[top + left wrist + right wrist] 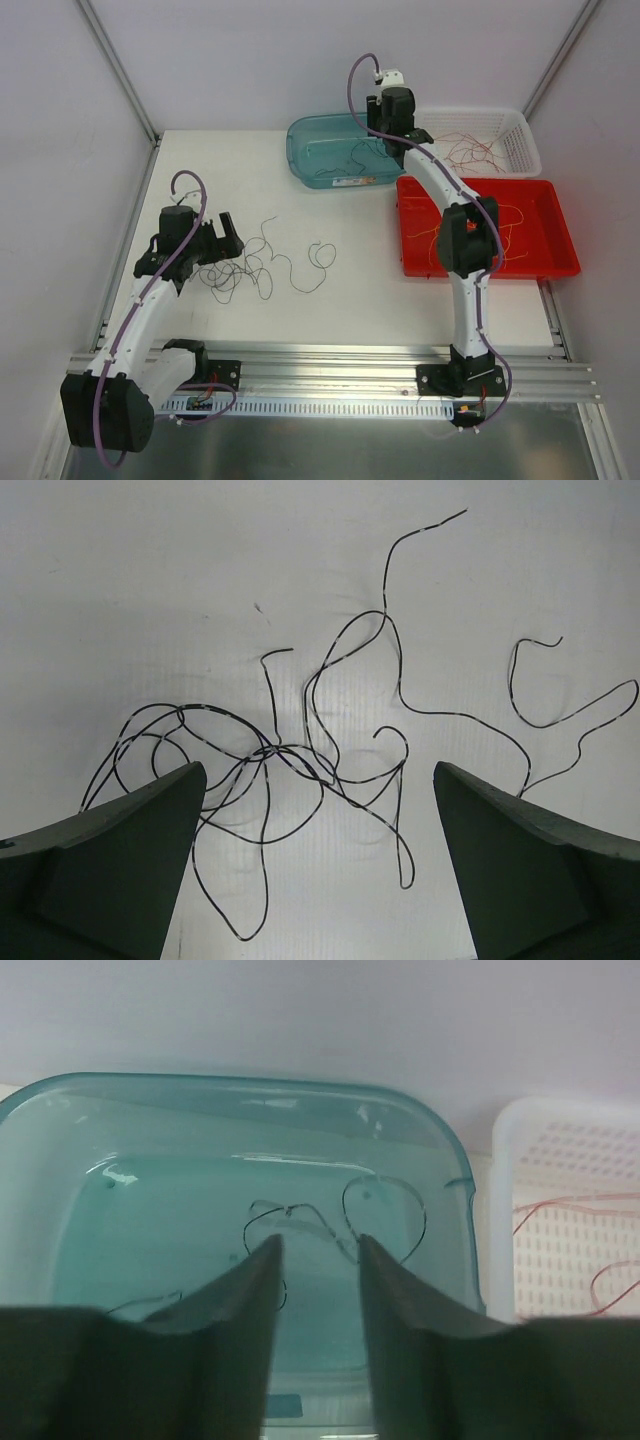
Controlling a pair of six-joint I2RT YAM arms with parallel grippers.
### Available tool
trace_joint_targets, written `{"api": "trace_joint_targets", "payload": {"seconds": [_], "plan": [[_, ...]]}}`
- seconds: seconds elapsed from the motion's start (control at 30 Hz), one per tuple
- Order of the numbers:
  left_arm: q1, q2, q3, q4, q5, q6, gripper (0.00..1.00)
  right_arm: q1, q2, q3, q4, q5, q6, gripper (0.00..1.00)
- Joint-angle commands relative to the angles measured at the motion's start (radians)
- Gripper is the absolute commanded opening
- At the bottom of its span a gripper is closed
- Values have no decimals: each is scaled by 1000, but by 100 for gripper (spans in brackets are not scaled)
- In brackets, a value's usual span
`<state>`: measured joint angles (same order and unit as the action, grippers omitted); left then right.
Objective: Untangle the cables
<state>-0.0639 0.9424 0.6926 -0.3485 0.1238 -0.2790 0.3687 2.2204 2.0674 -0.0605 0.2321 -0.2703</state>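
Left claw (320,772) is spread wide with nothing in it. It hangs right over the dark tangle of cables (270,752) on the white table (120,580), low in the middle of the wrist view, loose ends curling off to the upper right.

Right claw (317,1245) is up at the top of the overhead frame. Its fingers are only a narrow gap apart and I can't see anything pinched. It sits over the teal tub (240,1084), which has a couple of dark wire loops (288,1207) in it.

Just right of the tub, the white basket (524,135) holds red-brown wires (475,150). Below that, the red tray (560,262) has yellow-orange wires (512,212).
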Motion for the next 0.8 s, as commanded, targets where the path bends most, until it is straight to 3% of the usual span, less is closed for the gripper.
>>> {"api": "trace_joint_targets", "payload": {"seconds": [0.0, 0.07, 0.27, 0.5, 0.77], "plan": [[6, -8, 2, 19, 28, 17, 99, -8, -36, 8, -48, 13, 34, 49], [6, -13, 4, 20, 33, 17, 99, -8, -94, -16, -76, -13, 42, 61], [6, -5, 4, 20, 59, 9, 99, 16, -269, -78, -238, -181, 63, 73], [6, 21, 4, 19, 105, -12, 99, 134, -474, -301, -397, -402, 169, 75], [6, 90, 7, 0, 105, -48, 98, 397, -551, -629, -308, -496, 382, 73]]}}
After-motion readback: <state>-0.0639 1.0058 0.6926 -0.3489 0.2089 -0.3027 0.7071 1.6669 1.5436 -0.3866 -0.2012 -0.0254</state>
